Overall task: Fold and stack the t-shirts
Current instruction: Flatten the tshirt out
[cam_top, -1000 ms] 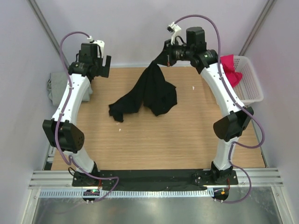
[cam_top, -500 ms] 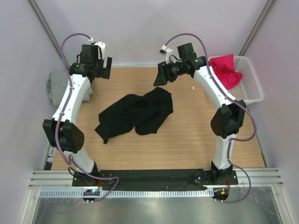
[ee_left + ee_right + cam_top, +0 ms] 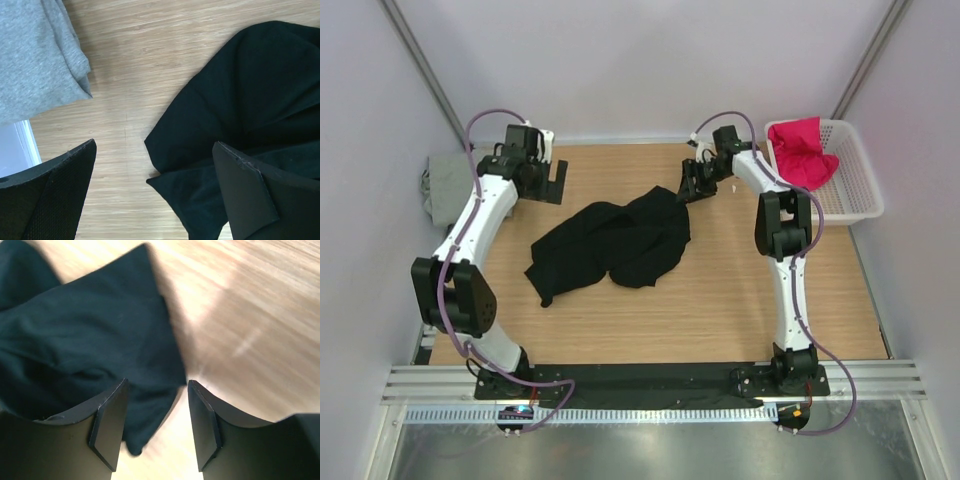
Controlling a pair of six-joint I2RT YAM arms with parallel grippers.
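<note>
The black t-shirt lies crumpled in a heap on the middle of the wooden table. My right gripper hovers low over its far right corner, open; in the right wrist view that gripper has a corner of the black cloth below its gap, nothing pinched. My left gripper stands wide open past the shirt's far left end; its wrist view shows the gripper above bare wood and a black fold. The grey t-shirt lies folded at the table's left edge. The magenta-red t-shirt sits bunched in the basket.
A white plastic mesh basket stands at the far right corner of the table. Slanted frame poles and pale walls close in the back and sides. A black strip and metal rail run along the near edge by the arm bases.
My right gripper has opened and let the black t-shirt drop from the air into a heap on the table, then come down low by its far right corner. The left gripper has sunk slightly.
</note>
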